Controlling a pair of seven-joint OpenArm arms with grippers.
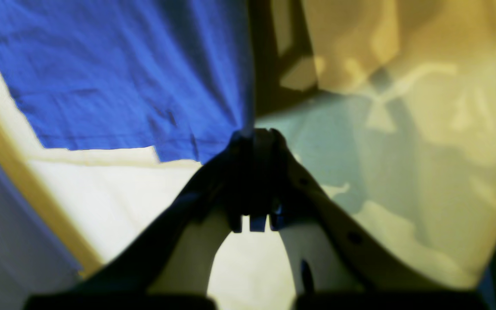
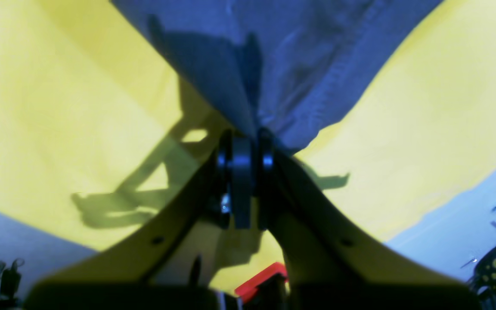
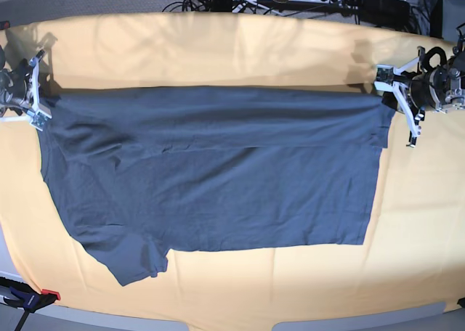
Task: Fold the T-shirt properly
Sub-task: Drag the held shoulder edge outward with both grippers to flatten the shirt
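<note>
Left wrist view: left gripper [image 1: 254,137] pinched tight on T-shirt [image 1: 119,77] hem, cloth fanning ahead and leftward. Right wrist view: right gripper [image 2: 243,142] likewise clamped on a fabric edge just ahead. Base view: T-shirt [image 3: 218,178] stretched lengthwise between both pincers, far edge raised, remainder lying nearer the camera on the orange-yellow cloth [image 3: 218,48].

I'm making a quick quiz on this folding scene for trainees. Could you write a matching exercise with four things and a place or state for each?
Things:
1. T-shirt
2. left gripper
3. right gripper
4. orange-yellow cloth

Places or states:
A. base view's left side, shut on a shirt corner
B. covers the table under everything
C. spread out, top strip folded over
D. base view's right side, shut on a shirt corner

Pairs: 1-C, 2-D, 3-A, 4-B
</note>
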